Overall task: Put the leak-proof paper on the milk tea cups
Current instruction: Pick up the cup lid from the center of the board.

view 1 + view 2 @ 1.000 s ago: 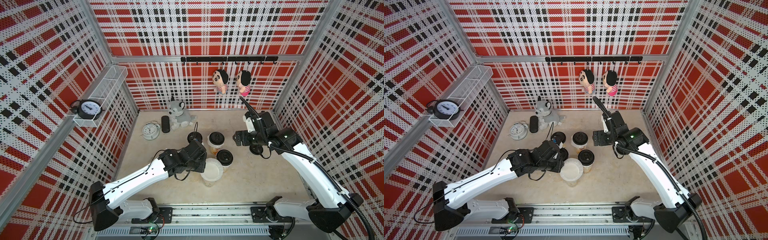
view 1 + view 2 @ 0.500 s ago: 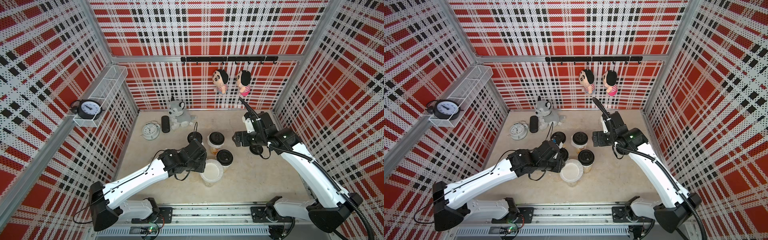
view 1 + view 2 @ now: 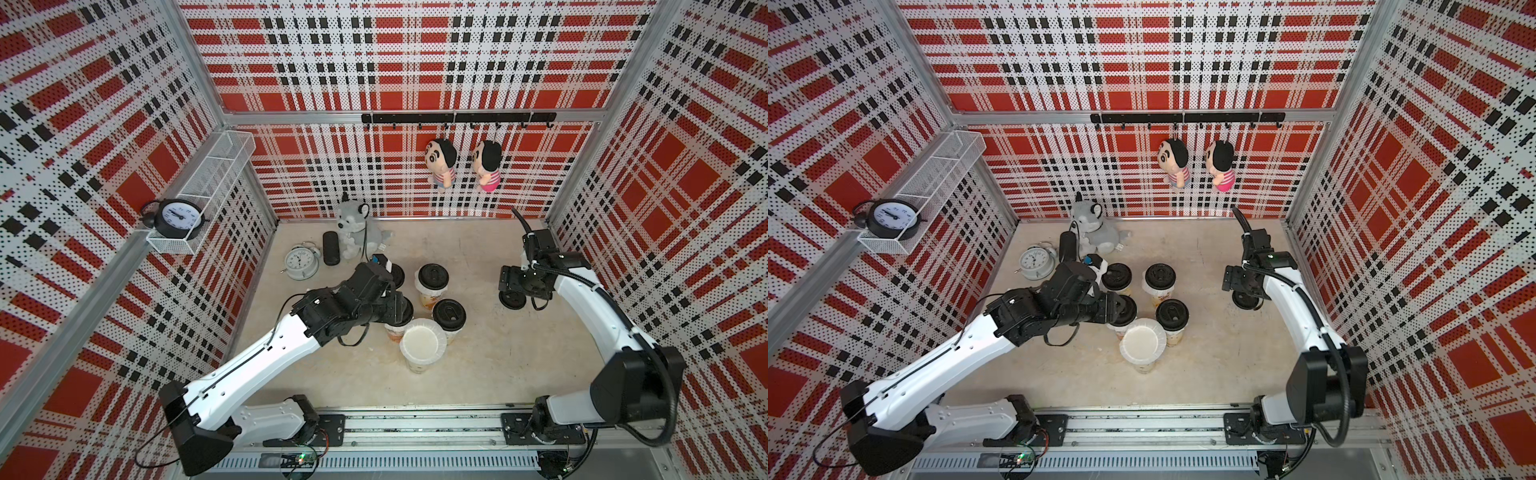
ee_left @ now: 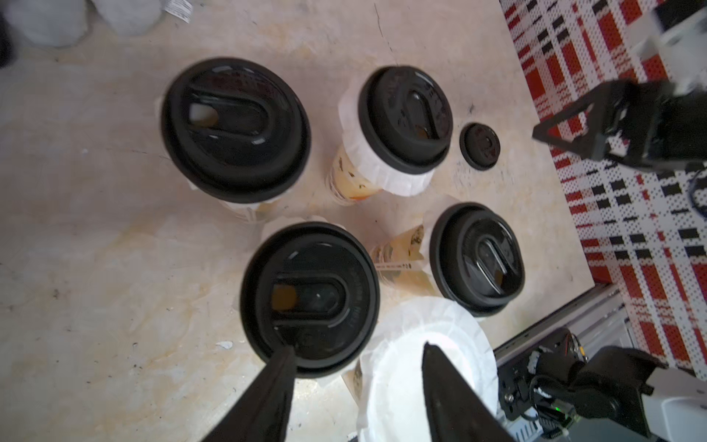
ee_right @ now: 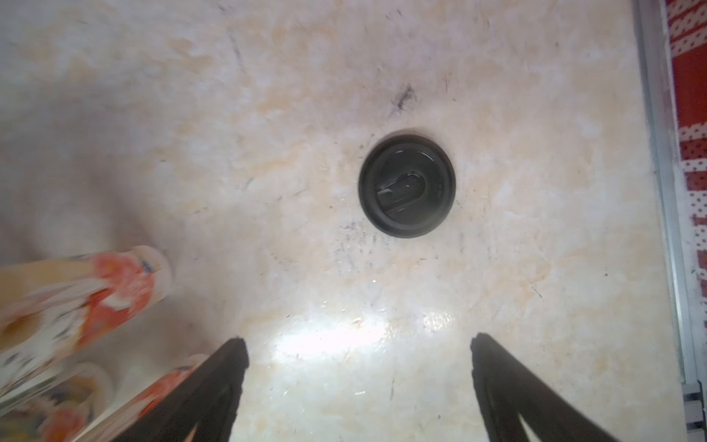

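Five milk tea cups stand clustered mid-table. Four of them wear black lids, one being [image 3: 432, 275], and white paper frills [image 4: 401, 181] show under one lid. The front cup [image 3: 417, 365] is topped only by a round white leak-proof paper [image 3: 423, 343] [image 3: 1143, 341] [image 4: 417, 367]. My left gripper [image 4: 356, 347] [image 3: 397, 309] hovers open over a lidded cup [image 4: 310, 298] and the paper's edge, holding nothing. Off to the right, my right gripper [image 5: 357, 340] [image 3: 510, 281] is open and empty above the table, near a loose black lid [image 5: 407, 185] [image 3: 513, 299].
A white alarm clock [image 3: 300, 261], a black cylinder [image 3: 331, 248] and a grey plush dog [image 3: 353, 228] sit at the back left. Two dolls [image 3: 442, 166] hang on the back wall. A metal rail [image 3: 415, 428] runs along the front edge.
My left gripper's jaws have spread apart over the cups. The paper stays on the front cup. My right gripper has drawn slightly right, toward the loose lid.
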Motion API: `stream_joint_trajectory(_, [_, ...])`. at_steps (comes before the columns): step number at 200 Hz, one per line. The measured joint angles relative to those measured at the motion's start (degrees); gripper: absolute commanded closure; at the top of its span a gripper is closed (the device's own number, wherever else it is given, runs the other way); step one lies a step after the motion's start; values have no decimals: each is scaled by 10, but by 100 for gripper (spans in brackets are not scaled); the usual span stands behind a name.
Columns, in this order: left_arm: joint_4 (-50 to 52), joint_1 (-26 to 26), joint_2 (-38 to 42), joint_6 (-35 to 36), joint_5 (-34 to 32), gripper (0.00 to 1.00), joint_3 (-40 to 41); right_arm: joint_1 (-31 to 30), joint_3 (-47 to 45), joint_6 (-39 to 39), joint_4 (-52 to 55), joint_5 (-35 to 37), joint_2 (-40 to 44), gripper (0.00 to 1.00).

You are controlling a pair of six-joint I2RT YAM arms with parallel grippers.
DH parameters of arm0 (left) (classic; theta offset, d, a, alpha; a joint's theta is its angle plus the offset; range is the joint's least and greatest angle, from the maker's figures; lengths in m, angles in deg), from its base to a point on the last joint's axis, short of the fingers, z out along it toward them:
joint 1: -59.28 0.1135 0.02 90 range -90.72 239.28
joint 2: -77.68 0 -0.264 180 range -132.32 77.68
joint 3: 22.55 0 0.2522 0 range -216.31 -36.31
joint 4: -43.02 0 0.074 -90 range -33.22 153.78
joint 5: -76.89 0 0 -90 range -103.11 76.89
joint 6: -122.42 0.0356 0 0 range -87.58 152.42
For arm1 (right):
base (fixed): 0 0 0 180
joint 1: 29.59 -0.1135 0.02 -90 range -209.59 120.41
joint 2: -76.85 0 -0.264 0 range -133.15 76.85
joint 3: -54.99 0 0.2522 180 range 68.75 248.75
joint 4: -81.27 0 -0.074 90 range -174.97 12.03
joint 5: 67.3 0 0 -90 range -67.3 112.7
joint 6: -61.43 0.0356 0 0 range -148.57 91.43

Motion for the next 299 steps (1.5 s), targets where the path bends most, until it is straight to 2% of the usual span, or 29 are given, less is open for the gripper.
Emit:
stream_joint_trajectory(39, [-26, 59, 14, 19, 7, 38, 1, 13, -3, -10, -36, 4, -121, 6])
stream_joint_trajectory(72, [-38, 83, 15, 35, 24, 39, 6, 14, 5, -17, -47, 26, -170, 7])
stream_joint_trajectory(149, [-50, 92, -4, 48, 48, 40, 12, 45, 12, -23, -91, 40, -176, 11])
stream_joint_trajectory(299, [-50, 92, -16, 47, 57, 40, 12, 60, 6, -22, -140, 16, -204, 15])
